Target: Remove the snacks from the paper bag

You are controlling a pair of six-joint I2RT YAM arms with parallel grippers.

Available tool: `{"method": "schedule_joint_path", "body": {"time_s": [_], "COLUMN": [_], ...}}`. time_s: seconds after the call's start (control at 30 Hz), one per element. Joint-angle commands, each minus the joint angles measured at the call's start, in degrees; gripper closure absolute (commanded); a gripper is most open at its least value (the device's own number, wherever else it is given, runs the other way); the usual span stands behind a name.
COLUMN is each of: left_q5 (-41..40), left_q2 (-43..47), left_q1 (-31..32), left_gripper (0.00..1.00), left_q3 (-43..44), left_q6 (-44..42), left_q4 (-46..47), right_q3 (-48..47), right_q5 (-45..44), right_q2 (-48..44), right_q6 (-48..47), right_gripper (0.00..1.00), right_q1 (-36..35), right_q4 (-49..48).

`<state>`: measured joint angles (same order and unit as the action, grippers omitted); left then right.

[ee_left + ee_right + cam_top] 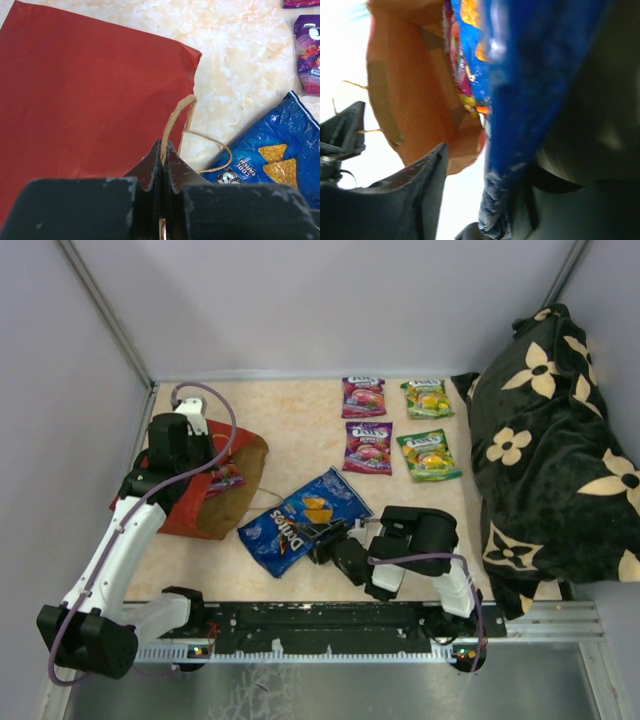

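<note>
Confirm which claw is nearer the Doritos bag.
Right. The right claw straddles the Doritos bag at its edge; left claw is away, shut on the handle of the paper bag.

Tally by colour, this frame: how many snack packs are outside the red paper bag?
Purple packets: 2
Green packets: 2
Blue Doritos bag: 1
Total outside the red paper bag: 5
One more packet shows in the bag's mouth, not counted.

Red paper bag (180, 515), blue chip bag (300, 520), purple packets (363, 397), green packets (427, 398), black cloth (560, 470) with cream flowers.
</note>
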<state>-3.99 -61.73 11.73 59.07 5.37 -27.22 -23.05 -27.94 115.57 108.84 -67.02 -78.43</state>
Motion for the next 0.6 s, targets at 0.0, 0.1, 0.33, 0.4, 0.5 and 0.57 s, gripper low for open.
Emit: {"method": "schedule_joint_path", "body": {"time_s": [0.0,0.1,0.33,0.4,0.5,0.57], "left_q5": [-1.71,-3.58,-9.58,-10.12,-10.51,-10.84], "left_q2": [0.77,0.76,0.37,0.34,0.3,0.29], "left_q1": [-0.5,-0.48,-0.45,-0.56,-0.56,-0.61], "left_gripper": [0.99,0.99,0.99,0.99,0.99,0.98], "left_q3": [-1.44,-1.9,-1.87,-1.81,-1.98,-2.09], "left_q6": [1.08,1.44,3.1,3.16,3.34,3.38], "left_q4": [-0.81,-1.11,-1.96,-1.9,-1.94,-1.88], "right_q3": [0.24,-3.51,-15.43,-17.52,-19.91,-20.99], "right_q5": [-1.18,0.04,3.21,3.59,6.65,9.63], "right_q2": [3.7,-0.33,-11.63,-14.13,-16.82,-18.0], "right_q6": [-1.04,-7.57,-24.71,-28.36,-33.4,-36.26], "right_gripper": [0.64,0.78,0.85,0.87,0.94,1.0], "right_q1": [-0.21,0.65,2.5,3.32,5.68,7.76], "right_q4": [9.84,16.17,39.32,43.28,46.92,47.51]}}
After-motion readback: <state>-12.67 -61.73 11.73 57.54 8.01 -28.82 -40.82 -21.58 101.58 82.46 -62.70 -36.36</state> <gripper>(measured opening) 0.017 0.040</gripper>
